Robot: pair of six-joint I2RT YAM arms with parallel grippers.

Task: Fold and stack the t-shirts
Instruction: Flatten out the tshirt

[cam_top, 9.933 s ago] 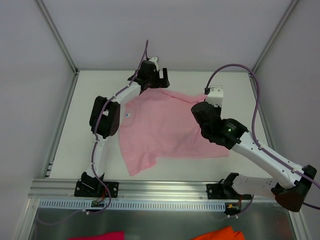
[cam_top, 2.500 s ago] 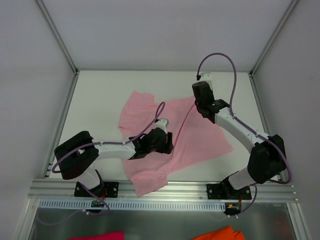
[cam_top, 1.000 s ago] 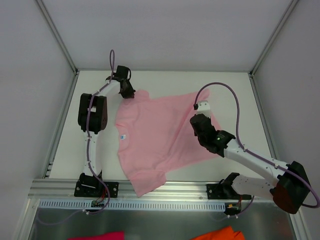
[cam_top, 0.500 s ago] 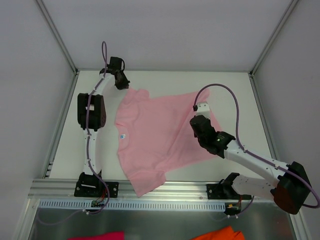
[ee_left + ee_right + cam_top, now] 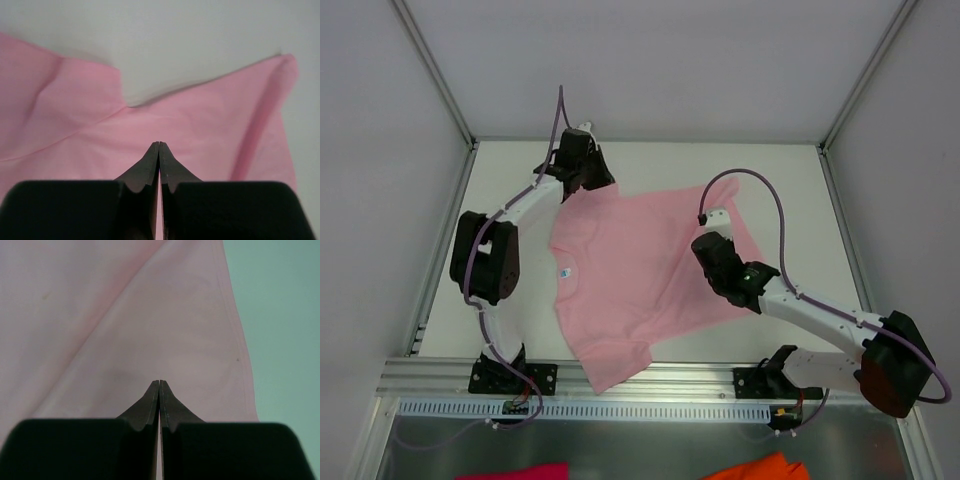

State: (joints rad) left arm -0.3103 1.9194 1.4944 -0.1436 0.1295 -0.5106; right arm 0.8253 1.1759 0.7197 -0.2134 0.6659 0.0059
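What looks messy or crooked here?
The light pink cloth t-shirt lies slanted on the white table, and one sleeve spills past the near edge onto the metal rail.

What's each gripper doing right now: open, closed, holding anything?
Left gripper: closed, tips over the pink t-shirt, no cloth seen pinched.
Right gripper: closed, over the t-shirt too, nothing seen held.

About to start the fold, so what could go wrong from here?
Both the left hand and right hand are shut right over the t-shirt; if either has snagged cloth, moving off could drag it crooked. The near sleeve lies at the table's front rail and could slide over.
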